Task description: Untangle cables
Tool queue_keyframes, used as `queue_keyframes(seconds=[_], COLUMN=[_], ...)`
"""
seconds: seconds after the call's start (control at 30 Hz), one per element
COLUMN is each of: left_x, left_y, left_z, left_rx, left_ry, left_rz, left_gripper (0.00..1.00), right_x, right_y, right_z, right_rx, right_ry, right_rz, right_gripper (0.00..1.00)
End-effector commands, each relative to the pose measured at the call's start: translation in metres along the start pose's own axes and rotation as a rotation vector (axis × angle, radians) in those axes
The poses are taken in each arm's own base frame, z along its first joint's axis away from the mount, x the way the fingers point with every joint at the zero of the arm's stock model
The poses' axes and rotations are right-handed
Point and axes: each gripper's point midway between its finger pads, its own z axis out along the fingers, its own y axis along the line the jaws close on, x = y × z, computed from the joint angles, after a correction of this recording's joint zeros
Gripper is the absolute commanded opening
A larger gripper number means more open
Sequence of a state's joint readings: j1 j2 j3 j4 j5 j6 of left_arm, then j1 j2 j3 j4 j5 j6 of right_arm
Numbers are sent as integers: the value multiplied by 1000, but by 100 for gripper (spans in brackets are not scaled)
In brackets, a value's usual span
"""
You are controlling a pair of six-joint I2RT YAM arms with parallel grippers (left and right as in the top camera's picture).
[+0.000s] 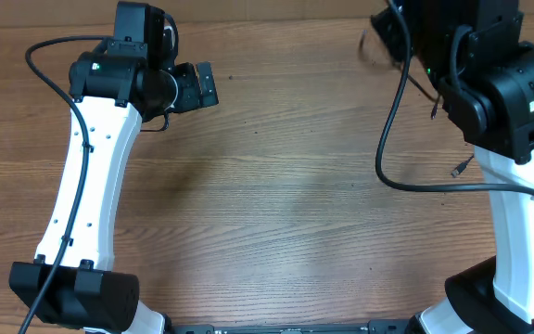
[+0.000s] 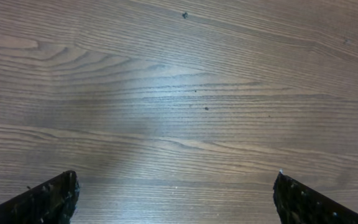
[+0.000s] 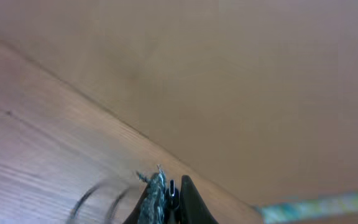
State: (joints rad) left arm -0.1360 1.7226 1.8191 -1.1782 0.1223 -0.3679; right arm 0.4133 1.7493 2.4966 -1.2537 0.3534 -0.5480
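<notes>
The right fingers (image 3: 169, 202) are clenched at the far right of the tabletop (image 1: 276, 204), raised and tilted so the wrist camera looks past the table edge. The cables (image 1: 456, 169) lie or hang close to that arm: a plug end shows beside its white link, and a blurred thin loop shows near the fingers in both the overhead and wrist views. Whether a cord is actually pinched cannot be told.

The left fingers (image 2: 48, 200) are released wide over bare wood, well apart from the cables.

The main risk is likely the cords catching on the right arm's own thick cable (image 1: 384, 148), which sweeps through the same area, so a pull could tighten a knot rather than free it. A cord swinging near the far edge might also slip off the tabletop, out of reach. The blur suggests fast motion, which could shake a loose grip free.

No containers are in view.
</notes>
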Motion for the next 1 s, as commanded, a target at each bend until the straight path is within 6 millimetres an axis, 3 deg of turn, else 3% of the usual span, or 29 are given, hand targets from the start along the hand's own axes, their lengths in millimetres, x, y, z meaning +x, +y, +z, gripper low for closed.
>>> queue_keyframes(seconds=[0.0, 0.07, 0.17, 0.3, 0.47, 0.8, 0.97], left_x=[3, 5, 8, 11, 3, 17, 27], left_y=[-2, -9, -22, -38, -40, -62, -87], left_z=[2, 2, 1, -2, -2, 2, 4], left_rx=[12, 48, 126, 219, 224, 194, 200], left_ry=[16, 29, 49, 73, 43, 112, 123], left_rz=[-17, -17, -16, -17, -21, -499, -558], left_gripper=[100, 100, 100, 100, 100, 99, 100], right_x=[2, 5, 4, 3, 1, 4, 5], right_y=[-41, -65, -75, -74, -66, -56, -55], right_z=[-5, -10, -13, -13, -9, 12, 15], right_rx=[183, 310, 366, 359, 308, 291, 290], right_ry=[13, 24, 9, -22, -56, -73, -89], right_rz=[100, 195, 269, 412, 579, 913, 1045], right_gripper=[4, 4, 4, 4, 4, 4, 4])
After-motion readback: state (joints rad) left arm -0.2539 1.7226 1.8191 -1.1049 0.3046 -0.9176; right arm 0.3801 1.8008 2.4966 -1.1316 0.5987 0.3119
